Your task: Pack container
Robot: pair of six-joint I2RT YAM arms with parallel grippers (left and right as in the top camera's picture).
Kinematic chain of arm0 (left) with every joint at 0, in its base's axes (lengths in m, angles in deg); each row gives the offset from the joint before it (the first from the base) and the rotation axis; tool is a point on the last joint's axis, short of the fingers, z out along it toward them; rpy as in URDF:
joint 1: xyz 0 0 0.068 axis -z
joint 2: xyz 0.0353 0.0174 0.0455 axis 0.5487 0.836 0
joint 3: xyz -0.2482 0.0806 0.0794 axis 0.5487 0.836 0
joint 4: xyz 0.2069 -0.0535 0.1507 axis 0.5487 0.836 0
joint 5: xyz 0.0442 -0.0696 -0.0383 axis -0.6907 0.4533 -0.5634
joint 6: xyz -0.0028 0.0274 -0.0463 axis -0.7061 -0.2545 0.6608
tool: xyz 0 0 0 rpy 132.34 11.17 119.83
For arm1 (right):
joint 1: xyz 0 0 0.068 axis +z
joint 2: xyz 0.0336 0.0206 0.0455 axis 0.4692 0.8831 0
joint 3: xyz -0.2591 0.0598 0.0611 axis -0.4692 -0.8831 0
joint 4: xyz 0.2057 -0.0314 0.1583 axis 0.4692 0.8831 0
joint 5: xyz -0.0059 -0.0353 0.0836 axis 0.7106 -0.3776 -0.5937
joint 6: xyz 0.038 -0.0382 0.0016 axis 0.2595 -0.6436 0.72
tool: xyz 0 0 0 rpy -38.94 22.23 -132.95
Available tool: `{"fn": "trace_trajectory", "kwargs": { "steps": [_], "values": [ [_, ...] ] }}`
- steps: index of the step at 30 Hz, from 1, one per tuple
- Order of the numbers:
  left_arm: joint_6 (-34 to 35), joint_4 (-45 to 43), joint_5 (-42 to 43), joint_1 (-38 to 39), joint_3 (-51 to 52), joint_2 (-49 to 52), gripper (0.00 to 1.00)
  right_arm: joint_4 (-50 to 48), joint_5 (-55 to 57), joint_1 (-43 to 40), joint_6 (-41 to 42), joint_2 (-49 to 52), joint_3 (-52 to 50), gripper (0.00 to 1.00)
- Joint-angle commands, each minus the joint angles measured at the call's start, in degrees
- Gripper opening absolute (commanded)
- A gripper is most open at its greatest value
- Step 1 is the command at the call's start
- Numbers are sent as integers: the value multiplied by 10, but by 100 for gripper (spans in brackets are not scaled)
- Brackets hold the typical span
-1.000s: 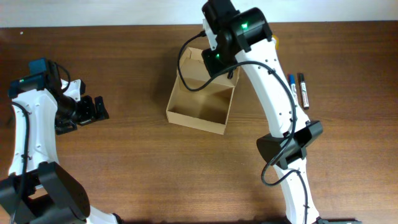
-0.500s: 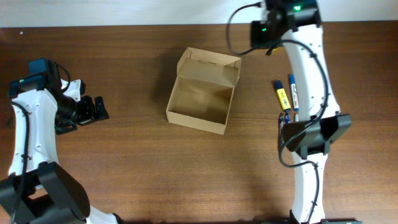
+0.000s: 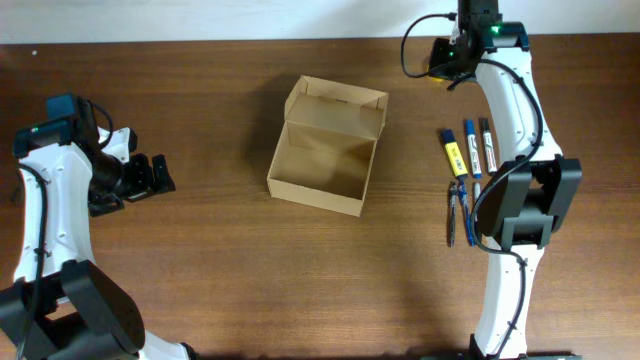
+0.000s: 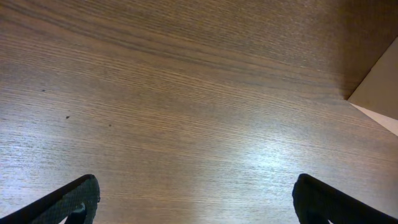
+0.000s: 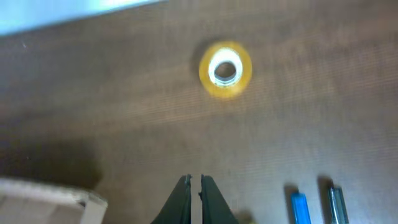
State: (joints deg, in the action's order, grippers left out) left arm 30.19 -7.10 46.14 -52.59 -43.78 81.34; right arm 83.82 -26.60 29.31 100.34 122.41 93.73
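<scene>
Toward the middle of the brown wooden desk [image 3: 230, 270], somewhat nearer its far edge, sits the small rectangular tan-brown cardboard container [image 3: 325, 150]. Its hinged flap lid stands open on the side facing the far edge, and the inside shows only bare cardboard. The left wrist view catches one pale corner of it at the right [image 4: 379, 87], and the right wrist view shows a strip of its edge at the lower left [image 5: 50, 196].

Close to the far edge, right of the container and well apart from it, hangs the right gripper [image 3: 445, 62]. Its two dark fingers [image 5: 181, 202] are pressed almost together, with only a thin slit between them, and they have hold of nothing. Beyond their tips a yellow ring-shaped roll of tape [image 5: 225, 70] lies flat on the wood.

Nearer the right edge three marker pens lie side by side: a yellow-labelled one [image 3: 452, 155], a blue one [image 3: 470, 148] and a black one [image 3: 487, 145].

By the left edge, well apart from the container, the left gripper [image 3: 155, 175] points almost straight down at the desk. Its fingers [image 4: 74, 199] are spread wide over bare wood, with nothing between them.
</scene>
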Motion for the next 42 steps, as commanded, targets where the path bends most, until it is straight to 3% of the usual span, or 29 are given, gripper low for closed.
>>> {"fn": "trace_trajectory", "kwargs": {
  "steps": [1,12,24,42],
  "values": [
    [-11,0,9,-2,3,-11,100,-26,3,-10,3,5,-5,7],
    [-11,0,9,-2,3,-11,100,-116,3,-39,13,83,-5,5],
    [-11,0,9,-2,3,-11,100,-269,-8,-41,-75,135,-5,4],
    [-11,0,9,-2,3,-11,100,-228,-8,-39,-73,184,-5,4]
  ]
}}
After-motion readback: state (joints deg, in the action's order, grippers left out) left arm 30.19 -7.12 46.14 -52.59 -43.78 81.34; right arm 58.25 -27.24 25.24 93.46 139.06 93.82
